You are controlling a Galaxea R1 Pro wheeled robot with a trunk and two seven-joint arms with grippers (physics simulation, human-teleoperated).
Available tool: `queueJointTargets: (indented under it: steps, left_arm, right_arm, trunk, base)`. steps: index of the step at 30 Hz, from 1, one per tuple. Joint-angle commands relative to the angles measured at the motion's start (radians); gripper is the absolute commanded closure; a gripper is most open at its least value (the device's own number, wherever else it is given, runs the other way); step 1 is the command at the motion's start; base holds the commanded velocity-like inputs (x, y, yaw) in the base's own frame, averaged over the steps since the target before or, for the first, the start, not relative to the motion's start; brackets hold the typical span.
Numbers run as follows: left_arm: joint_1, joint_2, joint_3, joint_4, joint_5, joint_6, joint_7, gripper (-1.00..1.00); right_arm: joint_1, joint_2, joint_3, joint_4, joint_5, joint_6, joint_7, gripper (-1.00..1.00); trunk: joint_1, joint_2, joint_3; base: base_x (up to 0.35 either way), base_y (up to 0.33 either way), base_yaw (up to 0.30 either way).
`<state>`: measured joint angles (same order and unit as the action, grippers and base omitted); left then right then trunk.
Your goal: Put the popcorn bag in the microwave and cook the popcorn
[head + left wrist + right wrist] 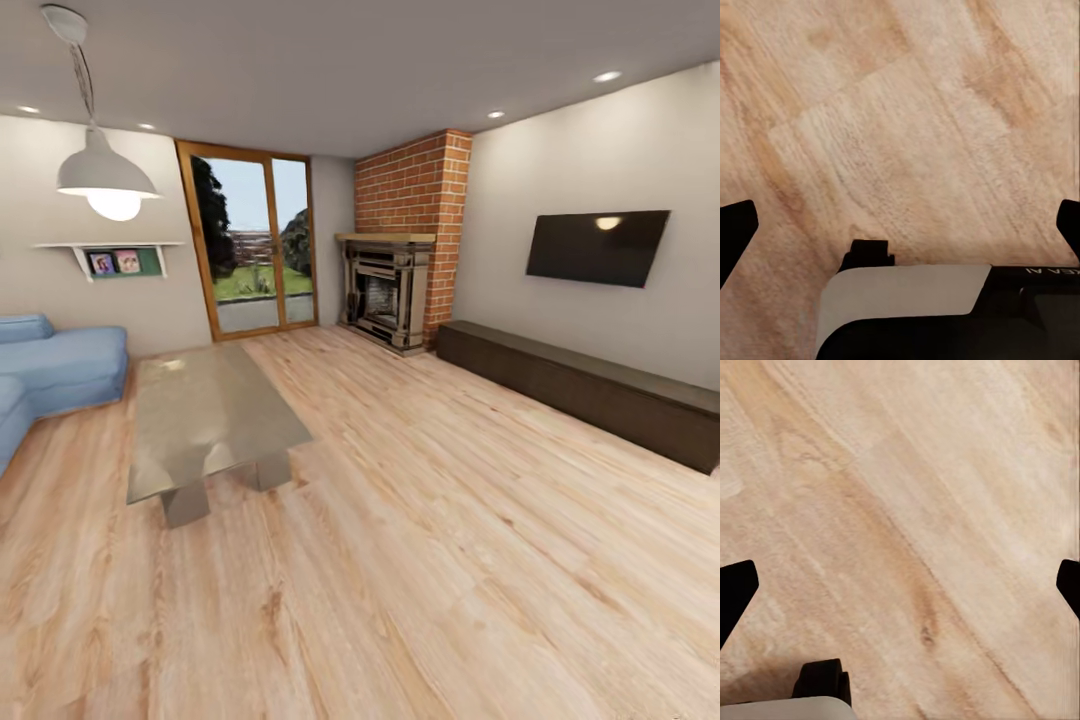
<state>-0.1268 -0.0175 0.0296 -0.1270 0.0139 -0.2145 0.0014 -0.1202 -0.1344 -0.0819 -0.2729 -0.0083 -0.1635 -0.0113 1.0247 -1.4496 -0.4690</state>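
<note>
Both hands, left hand [900, 225] and right hand [900, 585], spread over wood floor [450, 560].

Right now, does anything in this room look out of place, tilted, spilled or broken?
Nothing stands out. The glass coffee table stands level beside the blue sofa, the wall television hangs flat, and the wood floor looks unmarked.

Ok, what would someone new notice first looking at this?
Probably the red brick chimney with its fireplace in the far corner, beside the glass door to the garden. Then the glass coffee table on the wood floor by the blue sofa, and the dark TV on the right wall.
</note>
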Motion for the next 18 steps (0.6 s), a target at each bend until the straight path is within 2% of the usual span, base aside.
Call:
queueJointTargets:
  steps: [1,18]
  left_arm:
    - [0.000,0.000,0.003,0.001,0.001,-0.003,0.000,-1.00]
    - [-0.003,0.000,0.003,0.001,0.001,-0.003,0.000,-1.00]
  right_arm:
    - [-0.001,0.001,-0.003,0.001,-0.001,-0.004,0.001,-1.00]
    - [-0.001,0.003,-0.003,0.001,-0.001,-0.004,0.001,-1.00]
  trunk:
    - [0.000,0.000,-0.001]
    - [0.000,0.000,-0.001]
  base:
    - [0.251,-0.268,-0.299]
    - [0.240,-0.274,-0.299]
